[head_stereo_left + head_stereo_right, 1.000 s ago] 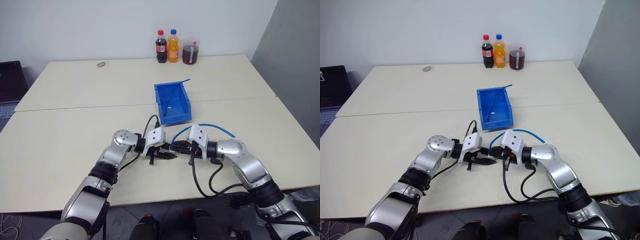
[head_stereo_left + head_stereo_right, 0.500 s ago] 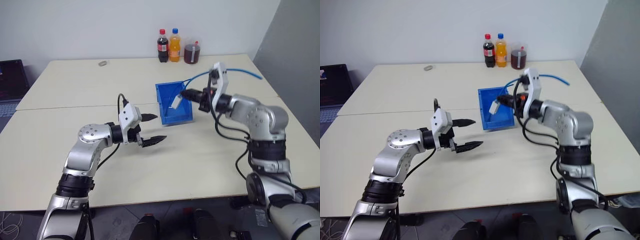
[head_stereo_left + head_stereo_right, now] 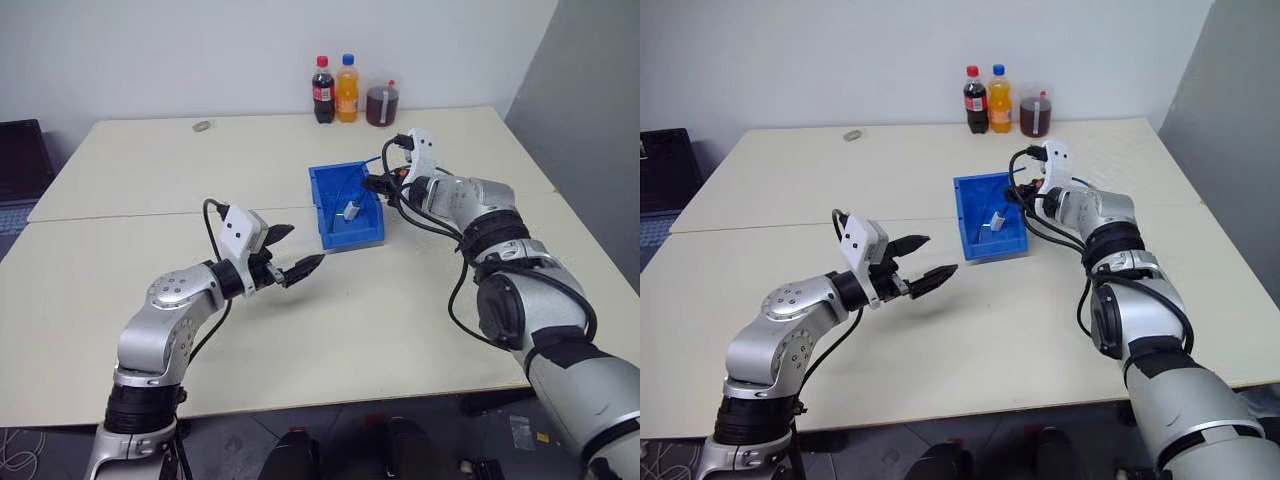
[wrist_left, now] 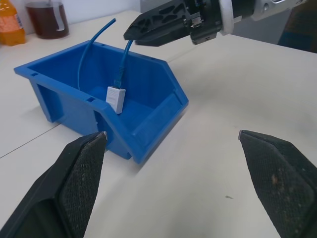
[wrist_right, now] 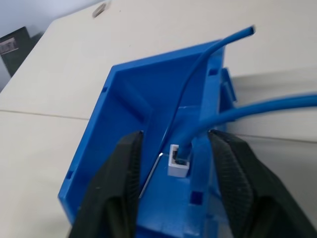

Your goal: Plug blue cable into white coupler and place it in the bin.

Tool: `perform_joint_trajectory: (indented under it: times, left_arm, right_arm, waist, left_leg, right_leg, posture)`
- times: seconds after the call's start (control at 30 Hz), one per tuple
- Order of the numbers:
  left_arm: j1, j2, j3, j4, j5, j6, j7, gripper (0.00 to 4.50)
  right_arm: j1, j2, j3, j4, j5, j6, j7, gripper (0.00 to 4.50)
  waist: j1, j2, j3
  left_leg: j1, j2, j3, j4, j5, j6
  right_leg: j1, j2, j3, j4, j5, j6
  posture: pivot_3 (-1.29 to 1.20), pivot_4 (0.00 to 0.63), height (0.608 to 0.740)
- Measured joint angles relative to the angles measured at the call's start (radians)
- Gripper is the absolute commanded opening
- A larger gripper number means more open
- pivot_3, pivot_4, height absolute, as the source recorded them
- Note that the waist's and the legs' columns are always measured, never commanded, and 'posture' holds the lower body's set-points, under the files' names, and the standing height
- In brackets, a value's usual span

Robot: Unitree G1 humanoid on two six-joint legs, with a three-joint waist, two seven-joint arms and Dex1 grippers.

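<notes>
Right claw [image 5: 173, 163] hangs over the far right rim of the bin [image 3: 325, 205], fingers spread, pinching nothing; the blue cable [image 5: 233, 114] runs between its two fingers, contact with them unclear. Cable's plug end is seated in the white coupler [image 4: 115, 98], which sits inside the bin against the inner wall, tilted. One stretch of cable rises from the coupler and goes out over the bin's right rim toward the right claw; a second end sticks up past the far corner of the bin.

Left claw [image 3: 290, 255] is held above the worktop [image 3: 150, 170] near the front-left of the bin, well apart from it, fingers spread wide, empty, pointing roughly toward the bin.

Bin stands near the worktop's middle seam, low front lip facing the robot.

At the worktop's far edge: cola bottle [image 3: 322, 91], orange soda bottle [image 3: 346, 89], and a jug of dark liquid [image 3: 381, 104] side by side. Small grey object [image 3: 203, 126] lies far left of them. Dark laptop [image 3: 20, 160] at the left edge.
</notes>
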Motion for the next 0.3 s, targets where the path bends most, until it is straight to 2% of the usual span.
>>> perform_joint_trajectory:
  times: [0.07,0.2,0.23,0.3]
  left_arm:
    - [0.0,0.0,0.0,0.0,-0.001,0.0,0.014,4.5]
    - [-0.016,0.01,0.001,0.011,0.0,0.016,0.043,4.5]
    - [-0.021,0.011,0.003,0.011,-0.001,0.02,0.052,4.5]
    - [-0.027,0.016,0.012,0.009,-0.009,0.041,0.073,4.5]
  right_arm:
    - [-0.001,-0.009,0.005,0.013,-0.022,-0.02,-0.009,3.4]
    - [0.002,-0.049,0.008,0.001,-0.04,-0.004,0.002,3.4]
    - [0.017,-0.059,0.009,-0.034,-0.04,0.014,0.012,3.4]
    - [0.113,-0.094,0.028,-0.231,-0.036,0.08,0.034,3.4]
  waist:
    - [0.0,0.0,0.0]
    - [0.0,0.0,0.0]
    - [0.0,0.0,0.0]
    - [0.003,0.0,0.0]
  left_leg:
    - [0.0,0.0,0.0,0.0,0.0,0.0]
    - [0.0,0.0,0.0,0.0,0.0,-0.001]
    - [0.0,0.0,0.0,0.0,0.0,-0.001]
    - [0.0,0.0,-0.002,0.0,0.0,0.0]
  right_leg:
    - [0.0,0.0,0.0,0.0,0.0,0.0]
    - [0.0,0.0,0.0,0.0,0.0,0.0]
    - [0.0,0.0,0.0,0.0,0.0,0.0]
    - [0.001,0.0,-0.001,-0.002,0.0,0.0]
  posture:
    - [0.0,0.15,0.74]
    - [0.0,0.15,0.74]
    - [0.0,0.15,0.74]
    - [0.0,0.15,0.74]
